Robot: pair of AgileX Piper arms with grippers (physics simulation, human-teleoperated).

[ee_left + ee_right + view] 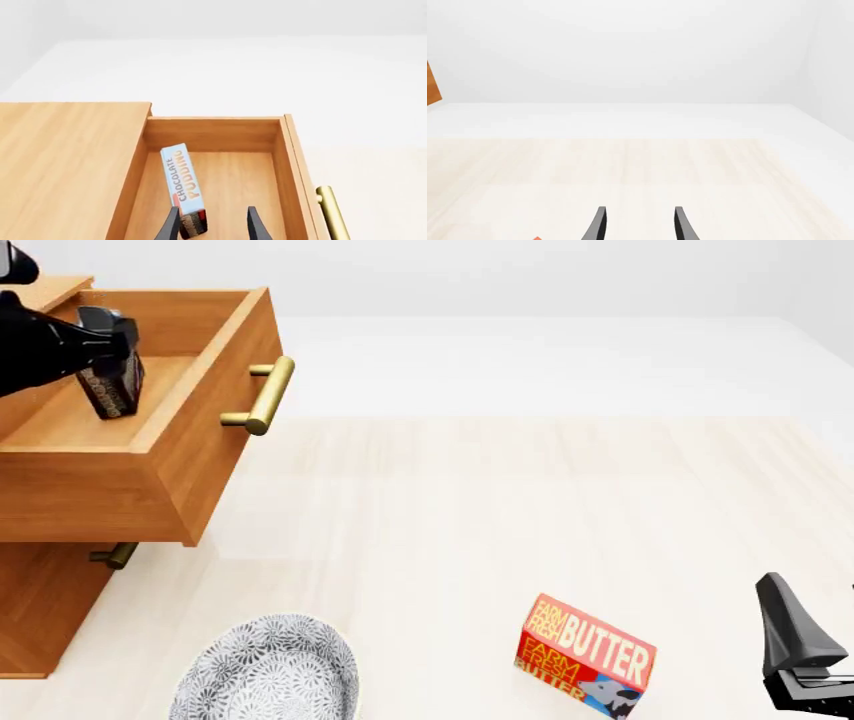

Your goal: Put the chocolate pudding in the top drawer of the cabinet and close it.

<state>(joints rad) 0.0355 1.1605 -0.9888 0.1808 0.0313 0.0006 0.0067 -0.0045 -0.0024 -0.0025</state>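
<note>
Pudding [182, 186], upper left in the front view, looks light, stiff; left gripper [212, 222] jaws apart beside it, right gripper [639, 222] apart

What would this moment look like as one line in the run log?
stage: pudding box inside open top drawer | left gripper: open, box beside one finger | right gripper: open, idle over table | drawer: not closed

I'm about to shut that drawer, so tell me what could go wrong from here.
1. The chocolate pudding stands on edge in the top drawer, against a finger of the left tool; lifting away may drag or tip it.
2. The open left tool is inside the drawer; pushing the brass handle early could trap it against the cabinet.
</note>
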